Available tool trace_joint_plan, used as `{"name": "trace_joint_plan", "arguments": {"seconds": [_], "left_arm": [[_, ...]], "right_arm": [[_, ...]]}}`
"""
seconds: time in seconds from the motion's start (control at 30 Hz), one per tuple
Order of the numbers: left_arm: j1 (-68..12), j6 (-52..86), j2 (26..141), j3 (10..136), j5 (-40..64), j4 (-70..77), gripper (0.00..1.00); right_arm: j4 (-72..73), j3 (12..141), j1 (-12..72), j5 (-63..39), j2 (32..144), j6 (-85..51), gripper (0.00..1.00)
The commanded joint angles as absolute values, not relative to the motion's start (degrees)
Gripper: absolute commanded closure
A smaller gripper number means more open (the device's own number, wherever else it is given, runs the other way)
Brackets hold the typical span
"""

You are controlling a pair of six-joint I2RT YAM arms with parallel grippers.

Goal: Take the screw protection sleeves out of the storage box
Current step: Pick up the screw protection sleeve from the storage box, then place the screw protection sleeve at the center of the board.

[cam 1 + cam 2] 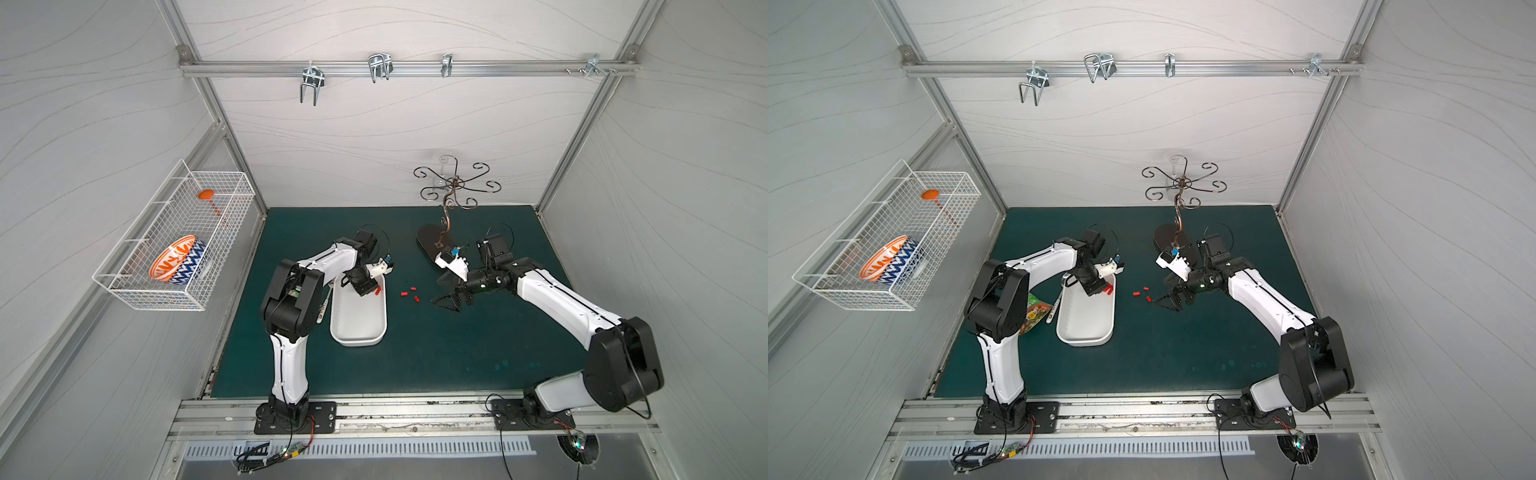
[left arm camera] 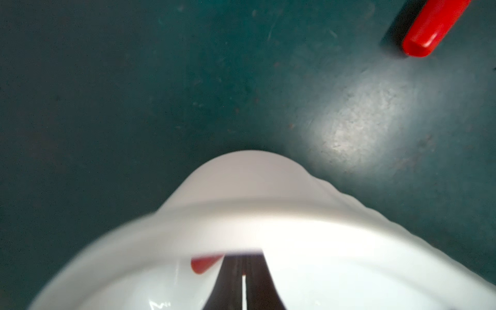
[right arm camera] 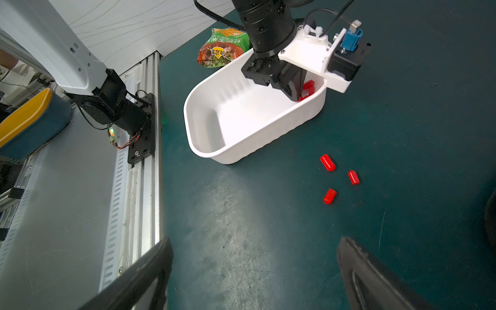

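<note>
The white storage box (image 1: pixel 358 341) (image 1: pixel 1086 340) (image 3: pixel 255 145) lies on the green mat. My left gripper (image 1: pixel 368 291) (image 1: pixel 1100 291) (image 3: pixel 294 94) reaches down into its far end, shut. In the left wrist view its fingers (image 2: pixel 233 281) stand pressed together, with one red sleeve (image 2: pixel 204 264) beside them; no grip on it shows. More screw protection sleeves (image 1: pixel 377 290) (image 3: pixel 307 87) lie in that end. Three sleeves (image 1: pixel 404 294) (image 1: pixel 1146 288) (image 3: pixel 327 162) lie on the mat right of the box. My right gripper (image 1: pixel 446 303) (image 3: pixel 255 241) hovers open and empty beside them.
A snack packet (image 1: pixel 1034 313) (image 3: pixel 222 48) and a white pen (image 1: pixel 1054 309) lie left of the box. A metal hook stand (image 1: pixel 428 241) rises behind the right gripper. On the left wall hangs a wire basket (image 1: pixel 137 291) holding a patterned bowl (image 1: pixel 178 259).
</note>
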State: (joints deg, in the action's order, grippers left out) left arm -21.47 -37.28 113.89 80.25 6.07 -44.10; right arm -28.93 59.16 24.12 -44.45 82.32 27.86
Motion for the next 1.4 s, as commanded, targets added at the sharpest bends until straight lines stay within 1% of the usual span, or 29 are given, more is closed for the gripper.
{"name": "trace_joint_plan", "arguments": {"seconds": [0.0,0.23,0.43,0.53,0.67,0.83,1.0,1.17,1.27,1.37], "left_arm": [[-21.02,-36.61,110.10,79.45,8.26,-45.35,1.00],[-19.29,-36.15,104.05,77.46,10.65,-47.41,1.00],[-18.81,-36.22,97.80,76.20,15.74,-49.56,1.00],[-19.20,-35.87,95.00,76.81,20.43,-50.56,1.00],[-22.15,-35.77,94.62,79.46,22.88,-51.71,1.00],[-28.63,-35.86,99.65,84.81,22.07,-51.61,1.00],[-34.37,-36.05,108.68,91.96,19.54,-50.62,1.00],[-36.48,-34.78,117.83,98.50,16.66,-49.33,1.00],[-37.01,-34.54,121.73,101.45,16.71,-49.28,1.00],[-37.48,-34.28,124.31,102.78,16.45,-48.37,0.97]], "right_arm": [[-28.95,59.15,23.68,-45.35,81.39,27.69,0.01],[-29.02,59.19,23.20,-45.37,81.11,27.71,0.01],[-29.03,59.06,21.37,-45.79,80.46,27.61,0.01],[-29.15,59.15,19.90,-46.13,79.75,27.21,0.01],[-28.94,58.96,16.67,-46.37,78.02,26.51,0.01],[-28.70,58.90,10.91,-45.95,76.38,25.11,0.01],[-28.19,59.15,6.79,-43.27,75.71,23.29,0.01],[-28.30,59.85,5.21,-37.73,76.33,22.53,0.01],[-28.29,60.04,4.40,-37.19,76.70,21.91,0.01],[-28.21,59.95,4.22,-37.91,76.67,21.62,0.01]]}}
